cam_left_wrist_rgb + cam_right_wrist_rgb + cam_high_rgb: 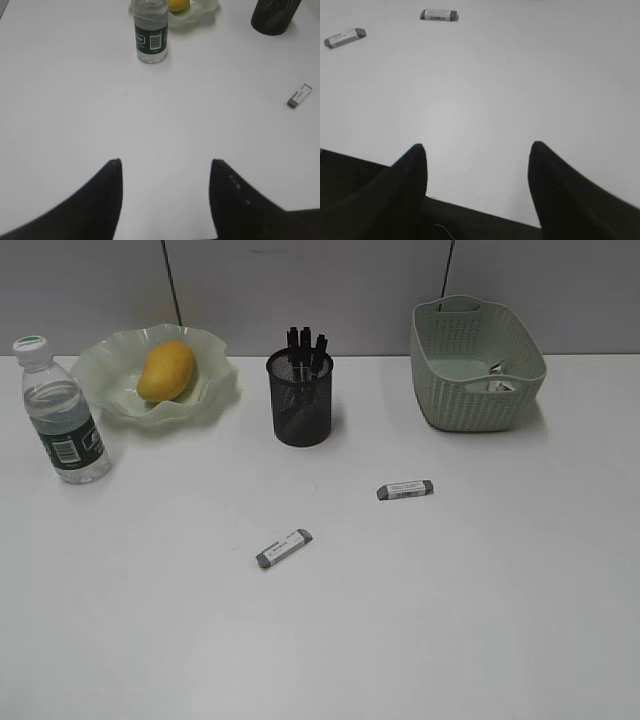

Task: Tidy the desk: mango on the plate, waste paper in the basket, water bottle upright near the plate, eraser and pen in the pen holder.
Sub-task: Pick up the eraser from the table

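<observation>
The yellow mango (166, 370) lies in the wavy green plate (212, 390). Beside the plate the water bottle (60, 415) stands upright. Dark pens (306, 345) stick out of the black mesh pen holder (300, 405). White waste paper (500, 380) lies inside the woven basket (470, 400). Two grey-and-white erasers (284, 548) (405, 490) lie flat on the white desk (480, 620). My left gripper (166, 162) is open over bare desk, well short of the bottle (150, 30). Over the desk's near part my right gripper (478, 146) is open and empty, far from both erasers (439, 15) (345, 38).
Neither arm shows in the exterior view. A grey partition wall (320, 290) runs behind the desk. The desk's front edge shows dark under the right fingers (555, 185). One eraser (299, 95) lies to the right of the left gripper.
</observation>
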### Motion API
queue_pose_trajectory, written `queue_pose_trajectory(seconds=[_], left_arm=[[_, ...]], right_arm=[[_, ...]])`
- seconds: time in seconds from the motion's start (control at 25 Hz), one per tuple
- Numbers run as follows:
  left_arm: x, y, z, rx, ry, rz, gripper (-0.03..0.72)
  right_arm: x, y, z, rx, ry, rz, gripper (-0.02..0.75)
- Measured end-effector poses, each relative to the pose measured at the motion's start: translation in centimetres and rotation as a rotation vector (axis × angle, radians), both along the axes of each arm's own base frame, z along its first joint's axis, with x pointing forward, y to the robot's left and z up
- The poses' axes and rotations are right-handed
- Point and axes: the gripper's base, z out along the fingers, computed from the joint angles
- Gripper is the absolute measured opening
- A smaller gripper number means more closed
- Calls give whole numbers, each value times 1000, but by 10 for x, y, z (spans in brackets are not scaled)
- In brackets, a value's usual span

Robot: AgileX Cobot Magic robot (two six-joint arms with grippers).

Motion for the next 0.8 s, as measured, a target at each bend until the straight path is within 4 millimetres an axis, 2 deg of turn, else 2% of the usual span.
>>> queue_pose_trajectory(seconds=[0.2, 0.36, 0.6, 0.8], left_arm=[[0, 0, 0, 3, 2, -2, 408], [0, 0, 0, 3, 2, -2, 406], [-10, 1, 0, -4, -58, -2, 406], [-20, 3, 0, -12, -120, -3, 406]], right_arm=[[27, 10, 2, -44, 102, -2, 505], [64, 24, 7, -61, 191, -30, 505], [136, 51, -1, -49, 367, -137, 505], [202, 77, -23, -27, 496, -244, 500]])
